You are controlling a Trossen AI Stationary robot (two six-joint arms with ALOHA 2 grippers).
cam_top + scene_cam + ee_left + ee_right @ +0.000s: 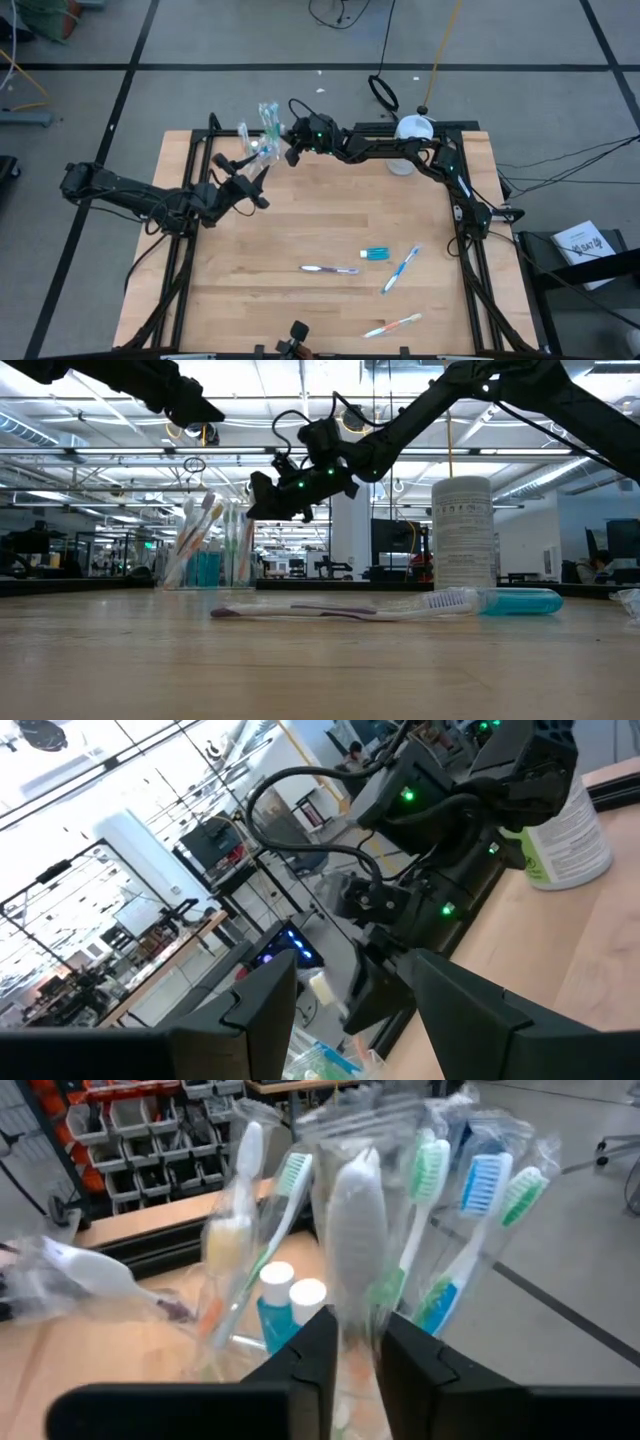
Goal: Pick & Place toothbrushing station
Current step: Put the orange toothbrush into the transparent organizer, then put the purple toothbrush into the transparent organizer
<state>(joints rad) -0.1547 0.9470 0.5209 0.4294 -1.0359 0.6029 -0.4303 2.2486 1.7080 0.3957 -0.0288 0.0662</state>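
Observation:
A small clear cup (262, 148) stands at the table's far side, left of centre. It holds several wrapped toothbrushes (430, 1200) with their heads up and teal tubes with white caps (275, 1315). My right gripper (291, 150) reaches in from the right to the cup. In the right wrist view (357, 1365) it is shut on a pale wrapped toothbrush (355, 1230). My left gripper (255, 178) is open and empty just near of the cup, and its fingers show apart in the left wrist view (355, 1020). Three toothbrushes (330, 269) (400, 268) (393, 325) and a teal tube (375, 254) lie flat on the table. My right gripper pinches the pale toothbrush between its two fingers on the wrapped handle, below the head (355, 1320). The fingers lie across the handle. The brush stands about upright among the others, head up. The fingers hide its lower end, so I cannot tell whether it rests in the cup.
A large white bottle (410, 135) stands at the far right, under my right arm, and shows in the low view (462, 530). The loose toothbrushes and the tube lie in the near right part of the table. Bare wood lies at centre and near left.

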